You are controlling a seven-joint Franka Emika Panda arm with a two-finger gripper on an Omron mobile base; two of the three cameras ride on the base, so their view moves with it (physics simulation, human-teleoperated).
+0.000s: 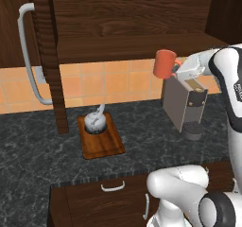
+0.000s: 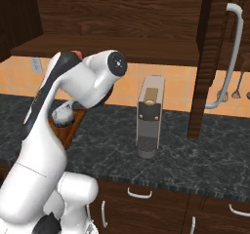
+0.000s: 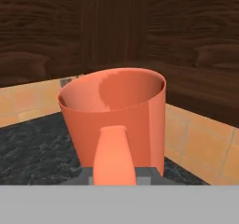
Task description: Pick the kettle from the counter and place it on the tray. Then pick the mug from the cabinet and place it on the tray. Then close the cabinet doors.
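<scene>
a boxy grey coffee machine [image 2: 150,116] stands before orange tiles [image 1: 113,82].

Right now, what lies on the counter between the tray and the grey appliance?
Nothing. In the left base view, the counter between the tray and the grey appliance is bare. The held mug hangs above the appliance, not between them.

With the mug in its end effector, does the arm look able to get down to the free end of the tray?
Probably yes. The mug hangs in the shut end effector above the coffee machine, clear of the cabinet. The tray lies lower left with its near half bare; the kettle fills the far end.
</scene>
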